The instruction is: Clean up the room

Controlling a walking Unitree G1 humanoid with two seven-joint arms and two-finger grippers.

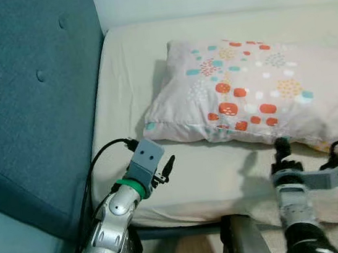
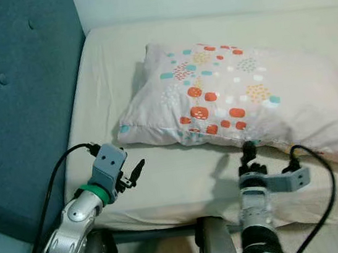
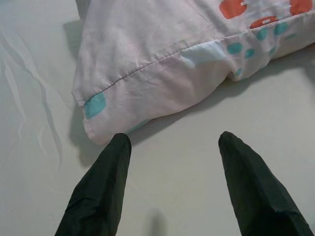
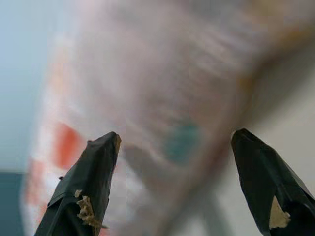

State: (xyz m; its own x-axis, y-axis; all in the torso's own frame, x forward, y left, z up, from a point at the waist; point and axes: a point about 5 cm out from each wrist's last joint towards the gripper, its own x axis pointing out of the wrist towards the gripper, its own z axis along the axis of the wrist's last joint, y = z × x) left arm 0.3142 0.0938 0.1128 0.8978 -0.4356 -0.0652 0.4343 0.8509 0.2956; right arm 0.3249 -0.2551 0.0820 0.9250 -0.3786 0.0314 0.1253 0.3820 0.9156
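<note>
- The left end effector (image 3: pixel 170 184) is held with its two black fingers (image 3: pixel 98 189) spread wide and nothing between them, low over the sheet near the front edge of the bed.
- Its fingertips are pointed at the near left corner of the pillow (image 1: pixel 258 93), close to that corner but apart from it.
- The right end effector (image 4: pixel 174 162) is also spread wide and empty, raised just in front of the pillow's front edge, towards the pillow's right half; whether the pillow is touched cannot be told, since the right wrist view is blurred.
- The pillow is seen lying flat on the bed (image 1: pixel 117 64), towards its head end and right side; its pale pink cover is printed with orange, teal and yellow spots, and a stitched hem runs along its front edge.
- The mattress is covered by a cream fitted sheet (image 1: pixel 213 180), slightly creased beside the pillow's corner.
- A teal tufted headboard (image 1: pixel 21 90) is set along the bed's left edge.
- Black cables (image 2: pixel 54 176) are looped from both silver arms.
</note>
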